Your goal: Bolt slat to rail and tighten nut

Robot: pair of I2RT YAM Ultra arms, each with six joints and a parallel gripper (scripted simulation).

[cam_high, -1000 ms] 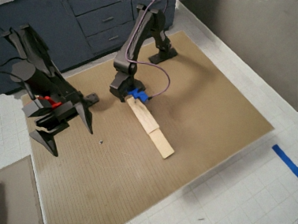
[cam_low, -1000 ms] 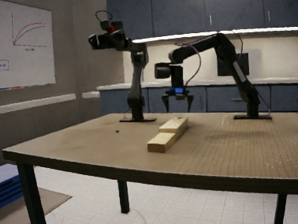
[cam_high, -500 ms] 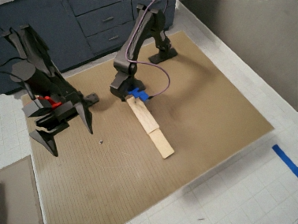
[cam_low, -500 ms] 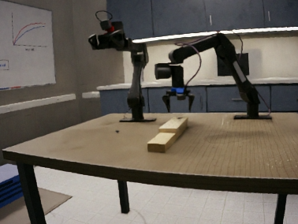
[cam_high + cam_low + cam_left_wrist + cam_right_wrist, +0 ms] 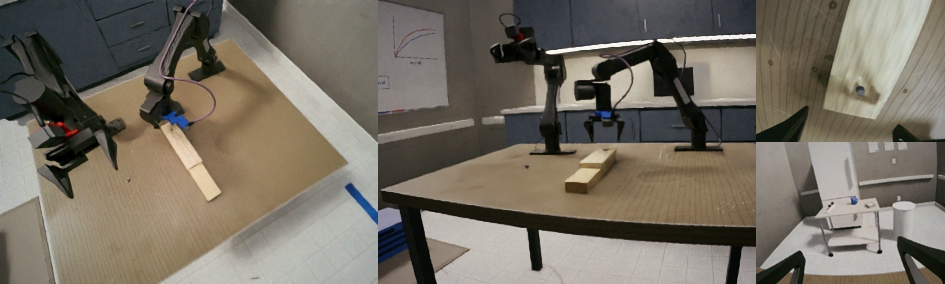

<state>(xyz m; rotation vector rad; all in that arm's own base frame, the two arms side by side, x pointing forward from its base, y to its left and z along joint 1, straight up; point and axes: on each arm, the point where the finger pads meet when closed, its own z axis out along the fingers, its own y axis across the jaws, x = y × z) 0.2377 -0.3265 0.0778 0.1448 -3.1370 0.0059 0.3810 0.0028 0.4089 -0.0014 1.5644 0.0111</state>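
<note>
Slat laid on the rail beneath the open left pincer.
In the exterior view, the slat was seen lying on top of the rail, whose near end was left uncovered on the bench. The left pincer was held above the slat's far end, its fingers spread fully apart with nothing gripped. The bolt was shown upright near that end, just ahead of the fingertips in the left wrist view. The small nut was placed on the bench, left of the slat, touched by neither pincer. The right pincer was raised at far left, also wide apart and unloaded, well away from the slat.
</note>
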